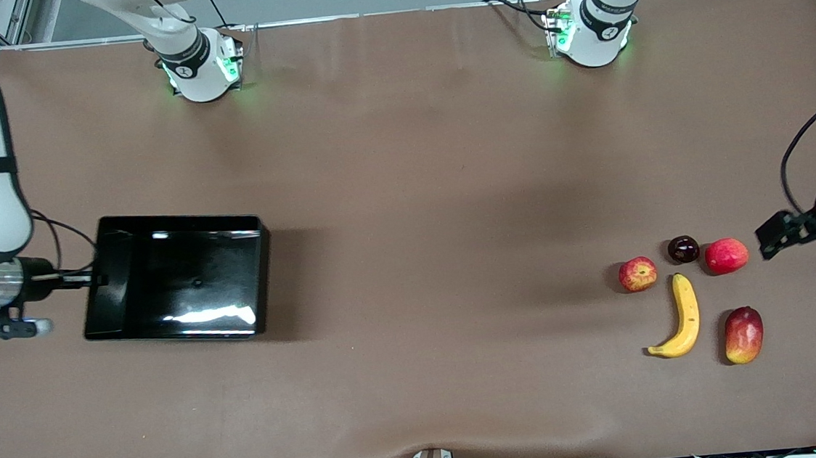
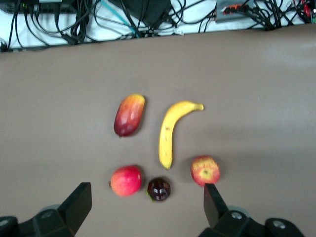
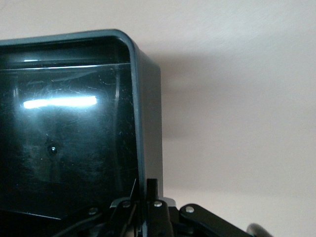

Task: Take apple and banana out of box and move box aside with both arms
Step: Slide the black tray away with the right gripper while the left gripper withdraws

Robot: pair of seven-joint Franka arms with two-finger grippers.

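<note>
- Right gripper [image 1: 95, 277] is clamped on the short wall of the box [image 1: 186, 275] at the right arm's end of the desk [image 1: 404, 185]; fingers [image 3: 150, 197] pinch the rim, one inside the wall, one outside.
- The box's long axis runs straight away from those fingers toward the desk middle; any further shift goes along or across that axis, judged from the grip.
- Only the right arm is at the box. Left gripper [image 1: 772, 235] hovers well apart, over the desk just beside the fruit, fingers [image 2: 79, 202] spread wide and empty.
- Box: shallow, glossy black, upright walls, empty inside.
- Apple [image 1: 638, 273] and banana [image 1: 681, 318] lie on the desk near the left arm's end, out of the box; the banana is nearer the front camera than the apple.
- Beside them: dark round fruit [image 1: 683, 249], pinkish-red fruit [image 1: 727, 255], mango [image 1: 744, 334].
</note>
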